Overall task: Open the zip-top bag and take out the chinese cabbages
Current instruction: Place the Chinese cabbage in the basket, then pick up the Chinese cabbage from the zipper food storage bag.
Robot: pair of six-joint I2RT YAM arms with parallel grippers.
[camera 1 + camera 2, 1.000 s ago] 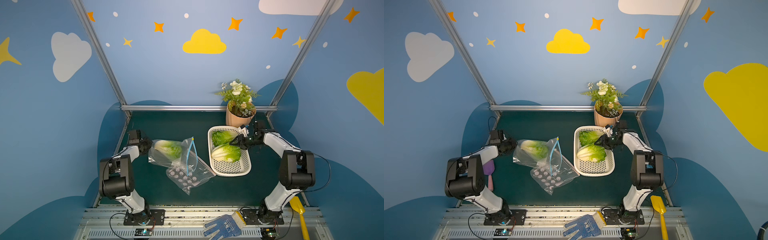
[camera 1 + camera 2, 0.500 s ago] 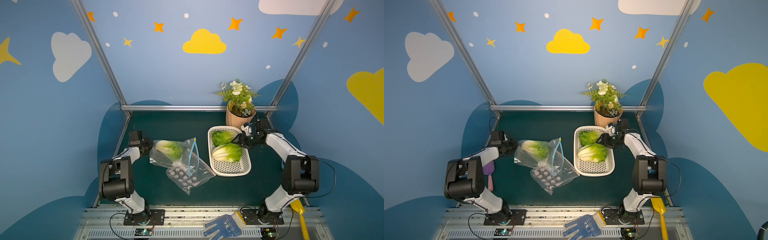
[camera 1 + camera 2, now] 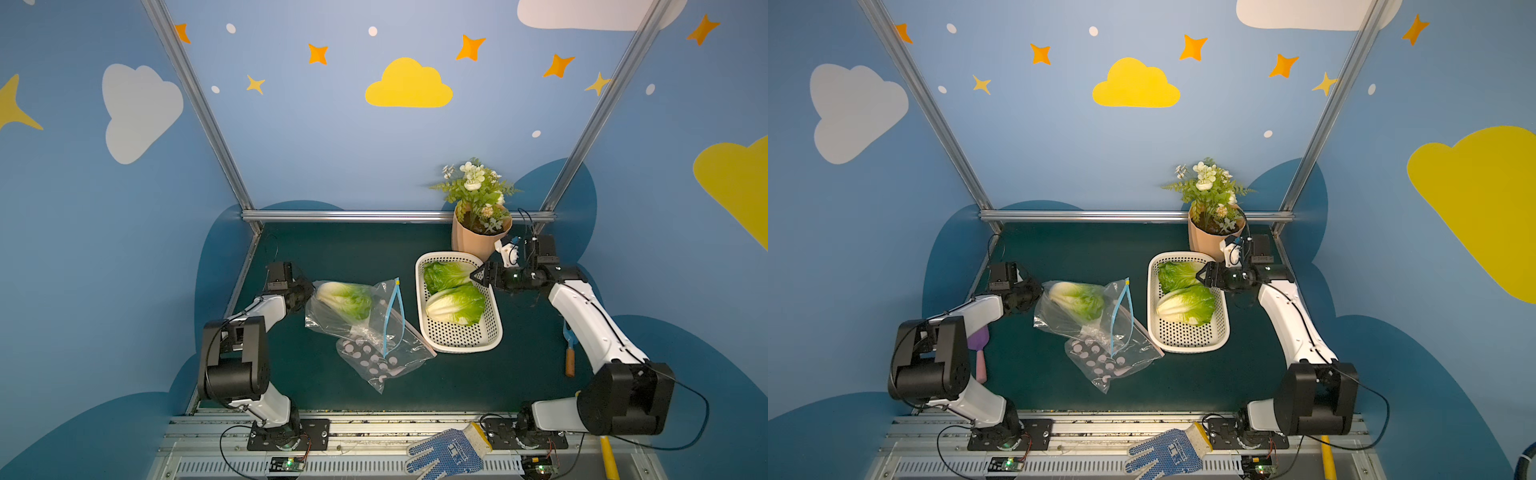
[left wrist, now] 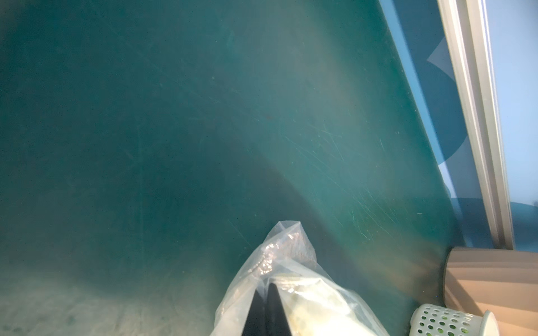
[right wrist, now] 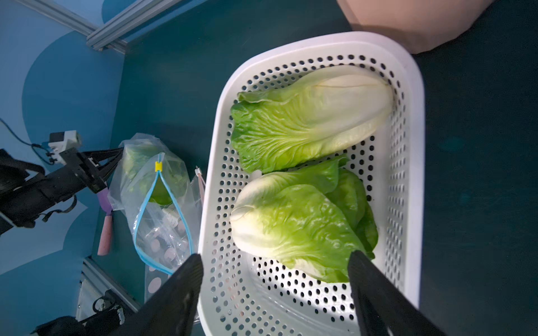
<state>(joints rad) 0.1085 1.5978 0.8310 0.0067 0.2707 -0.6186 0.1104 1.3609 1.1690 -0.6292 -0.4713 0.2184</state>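
**Left hand.** We find the left hand [image 3: 308,288] clamped on the zip-top bag [image 3: 365,322], at the corner farthest from its blue zip track [image 3: 392,316]. The left wrist view shows its fingers [image 4: 257,320] pressed together with clear plastic pinched between them.

**Zip-top bag.** It lies on the green desk [image 3: 353,249], left of centre. The zip track is spread into a loop, so the mouth stands open, with the yellow slider [image 3: 397,282] at the far end. One head, the bagged cabbage [image 3: 345,298], lies inside, white base toward the left hand and leaves toward the mouth. A second clear bag [image 3: 374,365] holding pale round pieces lies partly beneath it, toward the front.

**Basket.** A white perforated basket [image 3: 457,348] sits just right of the bag. It holds the far cabbage [image 3: 451,274] and the near cabbage [image 3: 457,305], side by side and touching.

**Right hand.** The right hand [image 3: 477,276] hangs over the basket's far right rim. Its fingers [image 5: 180,291] are spread wide with nothing gripped between them. We cannot tell whether a fingertip touches the near cabbage's leaves.

**Other items.** A potted plant [image 3: 478,216] stands behind the basket. A blue glove [image 3: 446,455] lies on the front rail.
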